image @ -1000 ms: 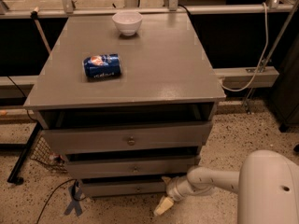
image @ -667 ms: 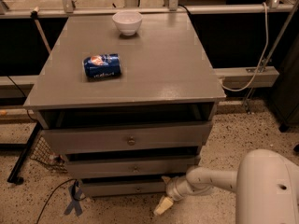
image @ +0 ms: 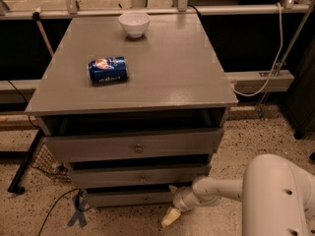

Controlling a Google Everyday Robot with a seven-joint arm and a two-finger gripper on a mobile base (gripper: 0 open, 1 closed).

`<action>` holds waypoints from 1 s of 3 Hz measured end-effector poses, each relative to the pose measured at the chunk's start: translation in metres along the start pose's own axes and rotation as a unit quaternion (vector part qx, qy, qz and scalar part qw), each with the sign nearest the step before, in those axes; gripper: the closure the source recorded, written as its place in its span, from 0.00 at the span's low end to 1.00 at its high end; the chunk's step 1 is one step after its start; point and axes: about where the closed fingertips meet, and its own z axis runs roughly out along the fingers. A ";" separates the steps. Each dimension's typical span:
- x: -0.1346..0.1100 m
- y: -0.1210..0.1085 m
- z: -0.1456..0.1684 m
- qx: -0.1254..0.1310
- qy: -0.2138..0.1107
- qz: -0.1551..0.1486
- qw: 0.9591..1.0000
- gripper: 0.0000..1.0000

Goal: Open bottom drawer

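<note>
I am looking down at the grey cabinet. The bottom drawer is the lowest of three, right down by the floor. Its small round knob sits in the middle of its front.

My gripper is low down, just beside the right end of that drawer's front. It is near the knob but not on it. It holds nothing that I can see, and it is wide open.

Here is what I think could go wrong. The knob is tiny, so if I come in a bit off I may miss it and bump the drawer front. That would push the drawer in, not out. If I grab the knob badly, I may slip off when I pull.

The middle drawer is right above, so if I go too high I may catch the wrong one. The gripper is also very near the floor and may scrape it.

A hard bump could shake the cabinet. The blue can lies on its side on top and may roll. The white bowl may slide.
</note>
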 end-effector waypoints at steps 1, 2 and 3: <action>-0.001 -0.001 0.004 0.011 0.012 -0.015 1.000 0.00; 0.003 -0.011 0.014 0.026 0.034 -0.030 0.999 0.00; 0.003 -0.011 0.014 0.026 0.034 -0.030 0.999 0.00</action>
